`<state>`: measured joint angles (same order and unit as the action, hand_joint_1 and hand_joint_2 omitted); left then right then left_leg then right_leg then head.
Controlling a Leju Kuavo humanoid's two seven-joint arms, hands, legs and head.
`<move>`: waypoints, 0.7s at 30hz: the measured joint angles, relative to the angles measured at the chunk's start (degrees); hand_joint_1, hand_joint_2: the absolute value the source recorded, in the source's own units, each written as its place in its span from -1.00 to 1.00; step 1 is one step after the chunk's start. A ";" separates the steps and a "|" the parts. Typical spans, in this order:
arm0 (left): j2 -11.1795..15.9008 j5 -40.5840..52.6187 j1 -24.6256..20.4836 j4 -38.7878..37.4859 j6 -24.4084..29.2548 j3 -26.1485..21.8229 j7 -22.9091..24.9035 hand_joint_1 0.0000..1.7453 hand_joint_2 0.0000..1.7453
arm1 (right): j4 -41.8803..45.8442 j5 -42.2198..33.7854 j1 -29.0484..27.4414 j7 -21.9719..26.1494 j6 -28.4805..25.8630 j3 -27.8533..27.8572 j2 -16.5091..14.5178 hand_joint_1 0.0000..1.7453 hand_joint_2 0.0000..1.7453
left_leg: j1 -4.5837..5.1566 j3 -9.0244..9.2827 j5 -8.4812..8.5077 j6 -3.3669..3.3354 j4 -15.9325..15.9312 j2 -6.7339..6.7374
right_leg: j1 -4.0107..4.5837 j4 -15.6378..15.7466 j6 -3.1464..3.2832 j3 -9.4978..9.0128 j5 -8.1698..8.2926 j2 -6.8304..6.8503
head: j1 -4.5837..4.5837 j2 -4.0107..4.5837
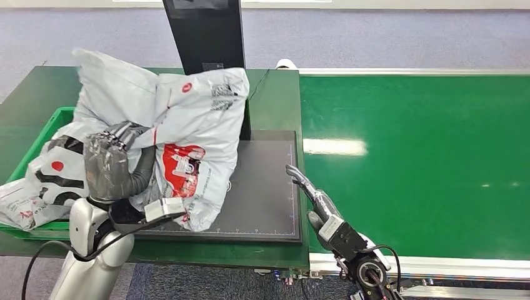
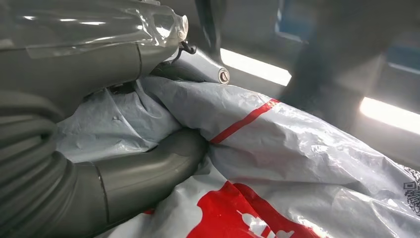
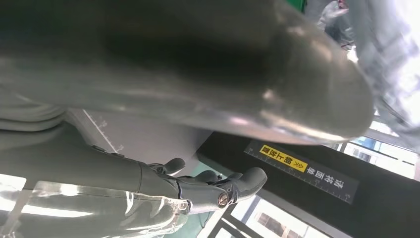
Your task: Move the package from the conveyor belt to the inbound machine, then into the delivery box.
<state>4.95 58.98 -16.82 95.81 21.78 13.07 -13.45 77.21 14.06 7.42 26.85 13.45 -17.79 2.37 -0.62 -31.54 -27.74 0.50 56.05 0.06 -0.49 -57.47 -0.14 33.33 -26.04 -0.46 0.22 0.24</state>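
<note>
the green conveyor belt runs off to the right with nothing on the stretch in view, and beside it sits the inbound machine, a dark flat platform with a tall black post behind it. the package, a big crumpled grey-white plastic mailer with red print, is lifted over the platform's left part, its lower corner in the air above the dark surface and its upper bulk leaning toward the green delivery box, which already holds other bags. the left hand is clamped into the package's side, thumb and fingers sunk in the loose plastic; the left wrist view shows the thumb pressed into a fold. the right hand hangs by the platform's right edge, fingers apart and holding nothing. judging by this, the carry into the box is in hand: best to raise the bag enough that its trailing corner clears the box rim, keep the grip firm since slack plastic can slip, and let go only once its bulk is over the box.
</note>
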 joint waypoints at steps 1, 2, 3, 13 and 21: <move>0.08 0.39 -1.21 -0.14 -0.66 -0.79 1.00 1.00 1.00 | 0.41 0.26 -0.40 -0.06 -0.04 0.22 -0.01 -1.00 -1.00 | 0.00 0.00 0.01 0.00 0.00 0.00 | 0.00 0.00 0.00 0.00 0.00 0.01 | 0.01 0.00; 0.22 0.63 -2.82 -0.73 -1.62 -1.65 2.02 1.00 1.00 | 0.75 0.49 -0.71 -0.13 -0.08 0.44 -0.01 -1.00 -1.00 | 0.00 0.00 0.03 0.00 0.00 -0.01 | 0.00 0.00 0.00 -0.01 0.01 0.01 | 0.02 0.00; 0.46 0.85 -4.75 -1.66 -2.65 -2.54 2.98 1.00 1.00 | 1.01 0.69 -0.92 -0.17 -0.10 0.64 -0.03 -1.00 -1.00 | 0.00 0.00 0.05 0.01 0.00 0.00 | 0.00 0.00 0.00 -0.02 0.02 0.01 | 0.01 0.00; 4.96 8.91 -25.29 -26.52 -7.84 -8.43 18.34 1.00 1.00 | 1.14 1.04 -0.33 -0.56 -0.05 1.61 -0.22 -1.00 -1.00 | -0.03 0.00 0.19 0.06 0.00 0.04 | 0.04 -0.04 0.03 -0.01 0.11 -0.02 | 0.06 0.00; 10.11 12.77 -32.52 -48.84 -7.30 -13.43 30.74 1.00 1.00 | 1.11 1.18 -0.28 -2.28 0.22 1.62 -0.67 -1.00 -1.00 | -0.03 -0.14 0.19 0.07 -0.02 0.08 | 0.05 -0.05 0.04 0.17 0.10 -0.07 | 0.07 0.00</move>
<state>15.06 71.75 -49.34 46.97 14.48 -0.36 17.29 78.32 15.24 7.14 24.56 13.68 -16.17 1.70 -0.66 -31.68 -27.55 0.57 56.04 0.14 -0.44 -57.53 -0.10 33.50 -25.94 -0.53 0.28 0.24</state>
